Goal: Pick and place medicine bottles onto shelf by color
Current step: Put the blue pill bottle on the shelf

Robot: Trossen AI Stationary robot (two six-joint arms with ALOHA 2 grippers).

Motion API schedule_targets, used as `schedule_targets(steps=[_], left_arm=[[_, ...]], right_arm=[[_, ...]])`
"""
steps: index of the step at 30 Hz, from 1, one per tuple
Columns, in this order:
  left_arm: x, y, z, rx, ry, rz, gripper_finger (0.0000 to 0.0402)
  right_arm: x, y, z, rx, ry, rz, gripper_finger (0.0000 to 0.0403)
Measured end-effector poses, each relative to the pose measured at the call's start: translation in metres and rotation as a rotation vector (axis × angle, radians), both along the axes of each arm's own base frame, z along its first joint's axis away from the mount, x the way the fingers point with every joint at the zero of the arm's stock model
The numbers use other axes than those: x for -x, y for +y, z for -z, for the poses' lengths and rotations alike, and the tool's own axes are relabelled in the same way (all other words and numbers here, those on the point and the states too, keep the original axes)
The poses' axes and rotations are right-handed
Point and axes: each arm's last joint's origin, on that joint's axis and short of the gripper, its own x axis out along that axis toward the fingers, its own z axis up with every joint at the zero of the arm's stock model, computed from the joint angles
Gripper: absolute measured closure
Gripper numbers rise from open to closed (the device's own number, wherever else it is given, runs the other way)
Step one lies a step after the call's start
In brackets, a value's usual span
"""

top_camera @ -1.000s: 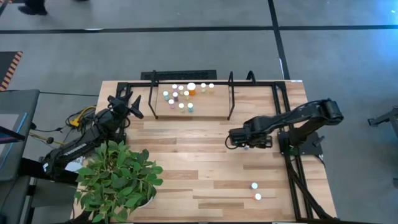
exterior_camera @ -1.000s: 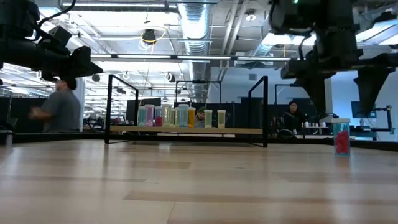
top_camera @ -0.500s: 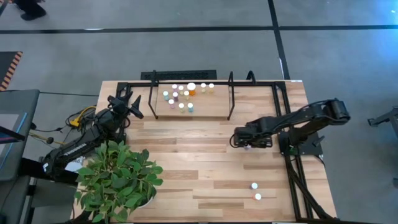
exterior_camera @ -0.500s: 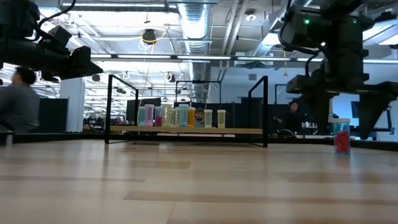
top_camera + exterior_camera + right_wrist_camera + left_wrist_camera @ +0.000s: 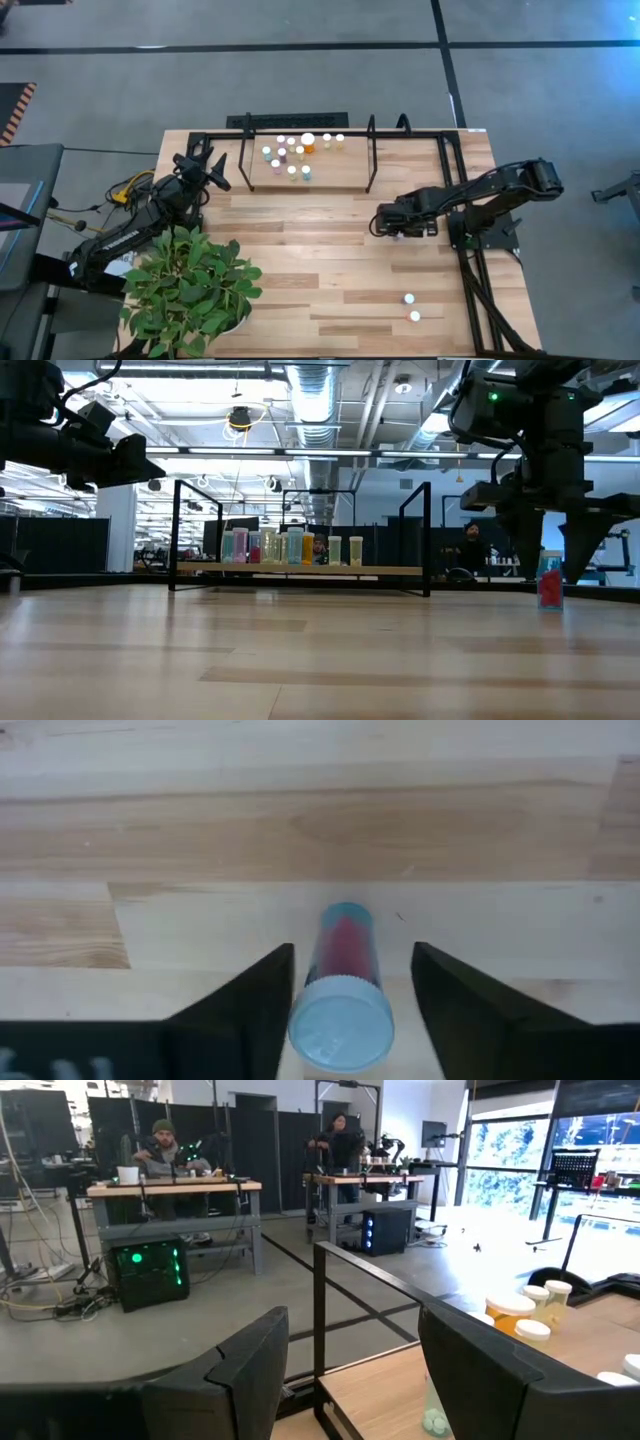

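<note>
we're in an open-plan robotics lab or workshop, bare ducts (image 5: 312,400) and strip lights overhead, people (image 5: 163,1148) seated at workbenches (image 5: 175,1188) with glowing computer towers (image 5: 150,1270), a grey concrete floor (image 5: 300,80) around the test table (image 5: 330,260).

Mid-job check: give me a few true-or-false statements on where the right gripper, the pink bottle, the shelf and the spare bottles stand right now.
1. The right gripper straddles an upright pink bottle, jaws on either side. True.
2. That bottle is lifted off the table. False: it stands on the wood.
3. The shelf already holds a cluster of bottles. True.
4. No bottles remain near the table's front edge. False: two capped bottles stand there.
5. The left gripper is over the shelf. False: it waits beside the shelf's left end.
</note>
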Motion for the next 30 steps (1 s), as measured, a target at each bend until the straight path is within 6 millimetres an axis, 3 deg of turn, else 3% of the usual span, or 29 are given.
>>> schedule_targets(steps=[6,10,21,30], left_arm=[[0.000,0.000,0.000,0.000,0.000,0.000,0.0187],[0.000,0.000,0.000,0.000,0.000,0.000,0.0187],[0.000,0.000,0.000,0.000,0.000,0.000,0.0187],[0.000,0.000,0.000,0.000,0.000,0.001,0.0187]], right_arm=[[-0.001,0.000,0.000,-0.012,-0.010,-0.001,0.0247],[-0.002,0.001,0.000,-0.024,-0.022,-0.003,0.0281],[-0.009,-0.004,-0.016,-0.023,-0.021,0.018,0.0251],[-0.025,-0.007,-0.035,-0.023,-0.034,0.034,0.0251]])
